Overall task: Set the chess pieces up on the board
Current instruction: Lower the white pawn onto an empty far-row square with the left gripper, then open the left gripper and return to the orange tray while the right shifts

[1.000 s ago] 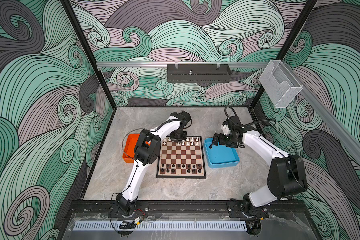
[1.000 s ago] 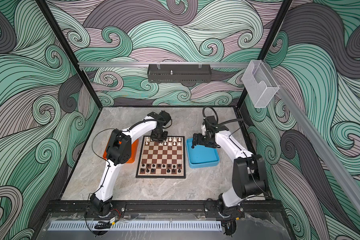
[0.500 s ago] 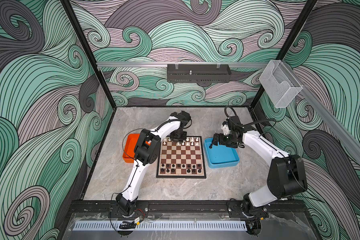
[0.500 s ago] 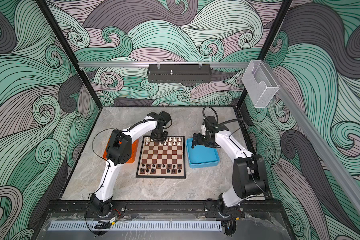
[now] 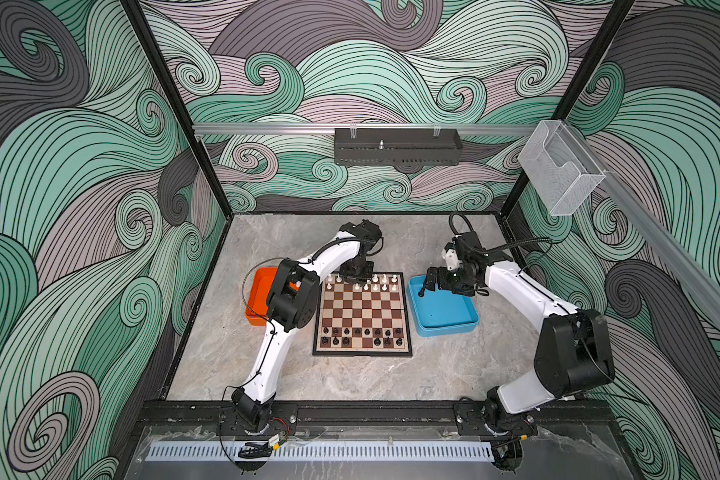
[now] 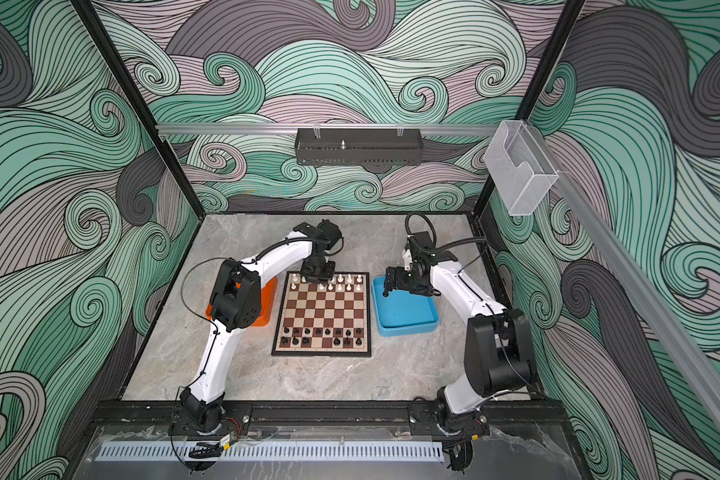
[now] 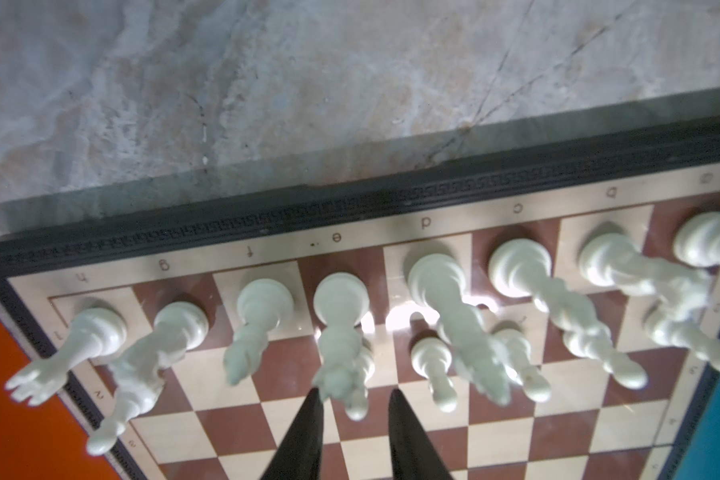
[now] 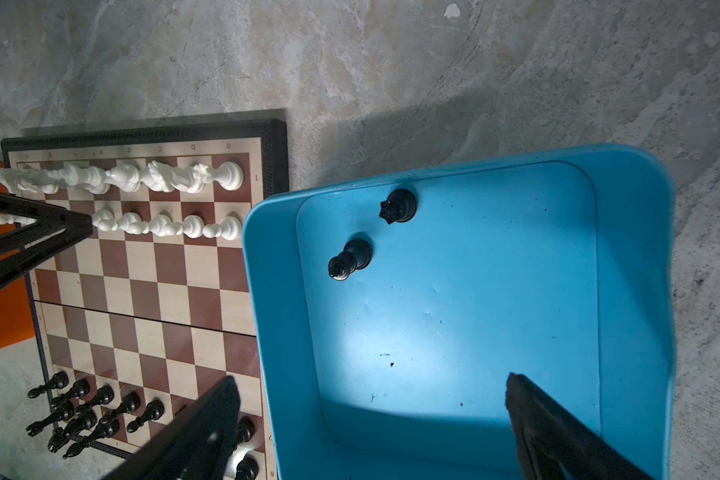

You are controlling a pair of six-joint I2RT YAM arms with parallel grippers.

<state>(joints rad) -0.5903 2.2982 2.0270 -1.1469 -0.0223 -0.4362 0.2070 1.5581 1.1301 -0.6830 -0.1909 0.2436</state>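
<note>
The board (image 5: 362, 309) (image 6: 325, 309) lies mid-table, with white chess pieces (image 5: 375, 282) in its two far rows and black ones (image 5: 362, 336) in its two near rows. My left gripper (image 5: 356, 276) (image 7: 354, 392) hangs over the white rows. It is open, and its two fingers stand either side of a white pawn (image 7: 357, 407) without pinching it. My right gripper (image 5: 427, 286) (image 8: 371, 380) is wide open above the blue tray (image 8: 267, 291). It holds nothing. Two black pieces (image 8: 398, 205) (image 8: 350, 259) lie in that tray.
An orange tray (image 5: 258, 291) sits left of the board, partly under the left arm. The blue tray (image 5: 445, 330) stands close against the board's right side. The marble tabletop (image 5: 350, 382) stretches in front of the board.
The left gripper's jaws have parted over the white rows. Neither arm has visibly shifted, and the right gripper stays wide open.
</note>
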